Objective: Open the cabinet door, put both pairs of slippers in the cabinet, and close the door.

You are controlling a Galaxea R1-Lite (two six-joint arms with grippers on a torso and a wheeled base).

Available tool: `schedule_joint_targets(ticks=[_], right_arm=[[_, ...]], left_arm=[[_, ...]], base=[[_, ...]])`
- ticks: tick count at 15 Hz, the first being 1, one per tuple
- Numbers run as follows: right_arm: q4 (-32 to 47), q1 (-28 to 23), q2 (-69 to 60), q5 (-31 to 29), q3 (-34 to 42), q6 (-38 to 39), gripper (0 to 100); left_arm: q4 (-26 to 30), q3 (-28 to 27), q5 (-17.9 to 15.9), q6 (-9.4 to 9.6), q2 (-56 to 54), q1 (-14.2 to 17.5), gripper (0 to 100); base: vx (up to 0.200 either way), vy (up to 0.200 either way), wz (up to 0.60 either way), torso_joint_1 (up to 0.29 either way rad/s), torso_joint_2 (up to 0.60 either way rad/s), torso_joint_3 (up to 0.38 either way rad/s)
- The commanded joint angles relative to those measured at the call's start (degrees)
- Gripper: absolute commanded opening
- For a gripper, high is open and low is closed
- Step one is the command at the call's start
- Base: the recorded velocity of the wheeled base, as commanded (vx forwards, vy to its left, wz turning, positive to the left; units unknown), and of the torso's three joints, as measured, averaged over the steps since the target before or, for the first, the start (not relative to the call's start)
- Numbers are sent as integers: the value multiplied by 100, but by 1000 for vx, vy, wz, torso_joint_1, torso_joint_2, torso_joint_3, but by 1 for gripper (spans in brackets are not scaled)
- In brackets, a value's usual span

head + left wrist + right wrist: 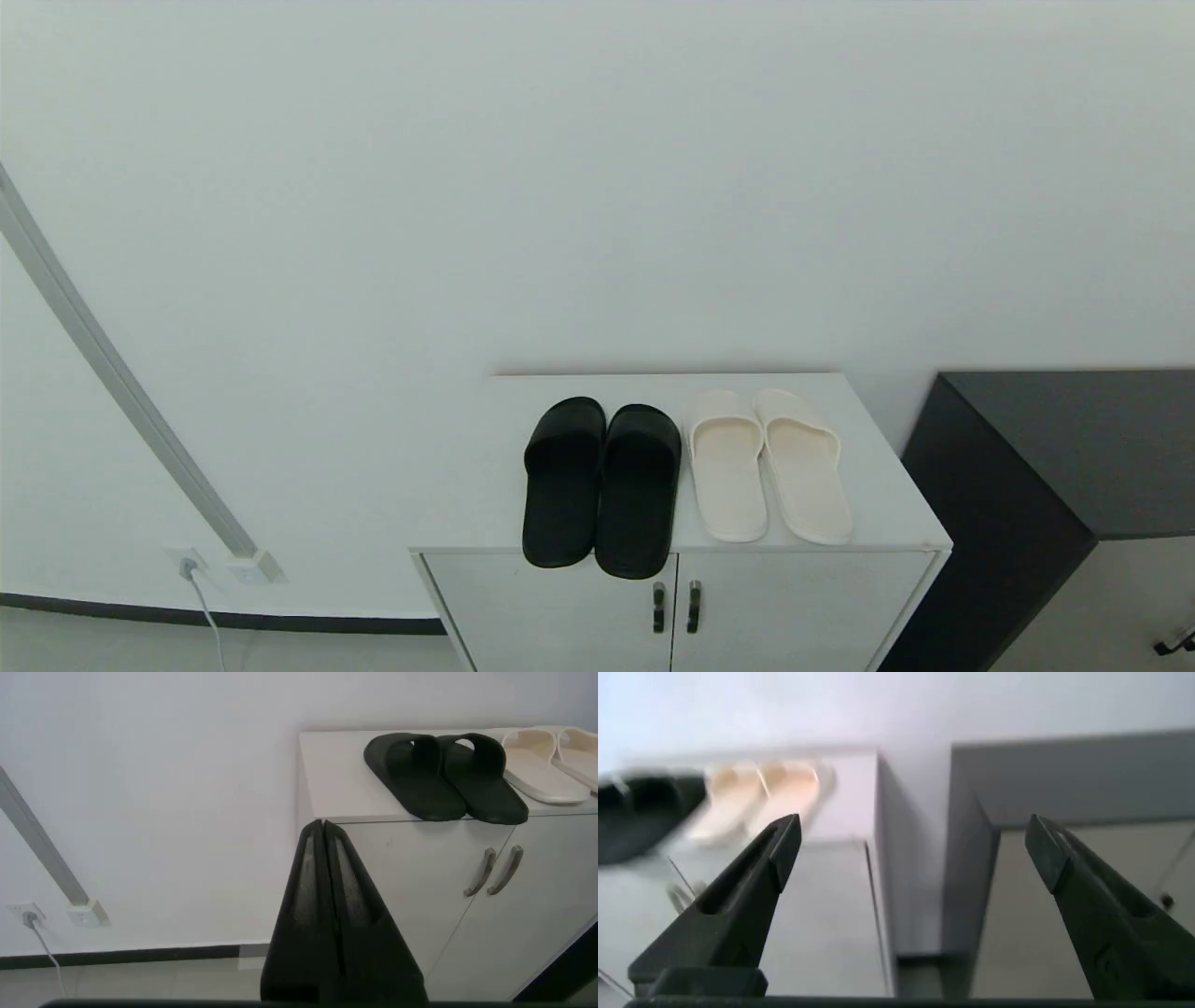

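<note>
Both doors of the white cabinet [467,485] are shut. Two slim upright handles [658,607] sit close together at the middle seam.

- Black slippers [602,485] lie on the cabinet top, toes to the wall. The two touch side by side and their heels poke just over the front edge.
- Cream slippers [770,467] lie just beside them to the right, heels near the edge but not past it.
- Left pincer [324,826] is clenched on nothing, hanging off the cabinet's left front corner, below the top.
- Right pincer [913,826] is released, jaws wide, low near the cabinet's right side.

Handling, as a judgement:
- The slippers look like moulded foam: light, bendy, not fragile, with a slightly grippy skin.
- The best hold is likely the toe band, or a pinch across the two touching inner sole walls to lift a pair at once.
- The overhanging black heels offer an easy bite from the front.
- The handles look rigid, but the gap between them is tight for a finger.

Room:
- There is open floor and bare wall to the left.
- A dark cabinet [1027,448] stands near on the right, so the right door's swing may be cramped.
</note>
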Motion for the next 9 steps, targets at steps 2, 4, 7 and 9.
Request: schedule_joint_targets(ticks=[2,4,7,9], right_arm=[[875,380,1469,438,-1688,378,100],[822,380,2093,912,-1301,167,100],[313,538,3614,1457,-1275,184,100],[-681,986,4756,1413,-1328,263,100]], left_arm=[[-1,-6,1,-2,7,6,0],[-1,2,1,-2,7,6,0],[-1,2,1,-2,7,6,0],[-1,2,1,-2,7,6,0]], base=[[0,0,0,0,0,0],[0,0,0,0,0,0],[0,0,0,0,0,0],[0,0,0,0,0,0]])
